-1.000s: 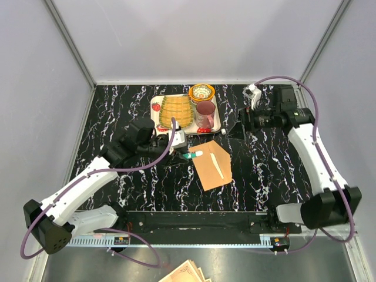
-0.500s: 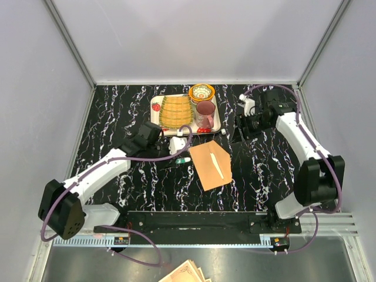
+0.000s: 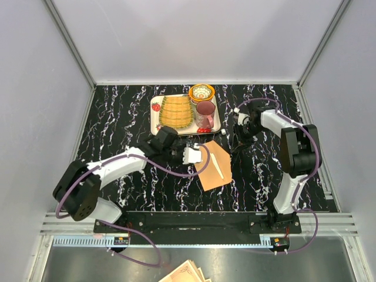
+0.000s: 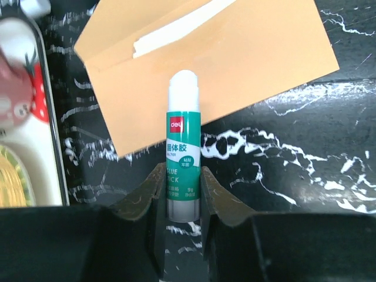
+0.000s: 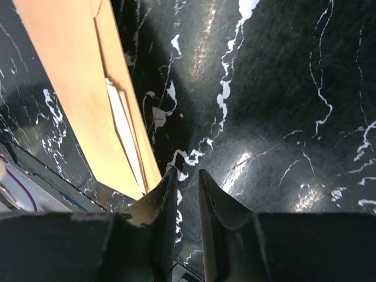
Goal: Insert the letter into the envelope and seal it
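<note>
The orange-tan envelope point(image 3: 214, 164) lies flat on the black marbled table, and a pale strip of the letter point(image 3: 218, 167) shows at its mouth. In the left wrist view my left gripper point(image 4: 183, 170) is shut on a green-and-white glue stick point(image 4: 183, 141). The stick's white tip rests over the envelope point(image 4: 247, 64) just below the letter's edge point(image 4: 176, 29). My left gripper point(image 3: 197, 154) sits at the envelope's left side. My right gripper point(image 5: 188, 173) hangs over bare table right of the envelope point(image 5: 64, 88), its jaws a narrow gap apart with nothing between them.
A white tray point(image 3: 157, 117) behind the envelope carries a yellow ribbed item point(image 3: 176, 110), a pink cup point(image 3: 205, 111) and a patterned bowl point(image 3: 201, 92). A small white cap point(image 3: 224, 133) lies by the tray's corner. Ornate-edged papers point(image 3: 185, 273) lie below the near rail.
My left arm has lowered the glue stick over the envelope's left edge. My right gripper's jaws have closed from wide to a narrow gap, and that arm has folded in.
</note>
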### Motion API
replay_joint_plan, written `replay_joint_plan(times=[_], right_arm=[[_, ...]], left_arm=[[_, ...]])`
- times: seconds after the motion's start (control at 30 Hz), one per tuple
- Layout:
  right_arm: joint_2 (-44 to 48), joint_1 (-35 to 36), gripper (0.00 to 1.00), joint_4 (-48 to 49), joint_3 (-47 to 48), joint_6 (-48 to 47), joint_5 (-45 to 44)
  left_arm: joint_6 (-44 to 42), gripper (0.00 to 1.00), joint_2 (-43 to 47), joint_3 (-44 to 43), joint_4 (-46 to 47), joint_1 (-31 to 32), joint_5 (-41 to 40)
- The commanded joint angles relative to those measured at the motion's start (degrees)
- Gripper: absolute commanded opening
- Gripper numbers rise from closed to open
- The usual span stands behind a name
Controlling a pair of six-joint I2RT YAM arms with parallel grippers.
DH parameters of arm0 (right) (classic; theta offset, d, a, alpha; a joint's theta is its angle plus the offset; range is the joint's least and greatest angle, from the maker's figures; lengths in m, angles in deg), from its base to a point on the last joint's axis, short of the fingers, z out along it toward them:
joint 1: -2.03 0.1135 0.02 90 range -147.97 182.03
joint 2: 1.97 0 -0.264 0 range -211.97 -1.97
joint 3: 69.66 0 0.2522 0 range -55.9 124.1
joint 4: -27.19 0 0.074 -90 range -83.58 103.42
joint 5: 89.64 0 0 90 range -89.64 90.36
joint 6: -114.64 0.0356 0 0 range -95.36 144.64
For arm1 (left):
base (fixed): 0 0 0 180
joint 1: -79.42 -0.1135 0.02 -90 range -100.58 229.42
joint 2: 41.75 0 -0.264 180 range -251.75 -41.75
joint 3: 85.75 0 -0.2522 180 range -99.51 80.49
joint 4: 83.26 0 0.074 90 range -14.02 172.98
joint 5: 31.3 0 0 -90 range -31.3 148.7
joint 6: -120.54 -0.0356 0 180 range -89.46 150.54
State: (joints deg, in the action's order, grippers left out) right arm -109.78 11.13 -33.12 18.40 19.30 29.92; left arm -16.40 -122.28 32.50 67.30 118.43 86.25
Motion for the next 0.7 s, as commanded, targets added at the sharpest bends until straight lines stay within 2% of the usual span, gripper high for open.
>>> replay_joint_plan(times=[0.0, 0.17, 0.47, 0.67], right_arm=[[-2.7, 0.1, 0.25, 2.6, 2.2, 2.5, 1.3], [-4.8, 0.1, 0.24, 2.7, 2.4, 2.4, 3.0], [-5.2, 0.1, 0.24, 2.4, 1.4, 1.5, 7.9], [-3.8, 0.0, 0.24, 0.7, 0.4, 1.5, 12.8]], left_arm=[[-11.1, 0.00, -1.8, 0.9, 11.5, 3.5, 0.5], [-16.2, 0.00, -4.4, 5.5, 24.4, 5.7, -0.8], [-23.1, 0.00, -10.6, 6.8, 30.6, 9.3, -1.4], [-24.6, 0.00, -13.5, 6.1, 30.5, 10.7, -2.2]])
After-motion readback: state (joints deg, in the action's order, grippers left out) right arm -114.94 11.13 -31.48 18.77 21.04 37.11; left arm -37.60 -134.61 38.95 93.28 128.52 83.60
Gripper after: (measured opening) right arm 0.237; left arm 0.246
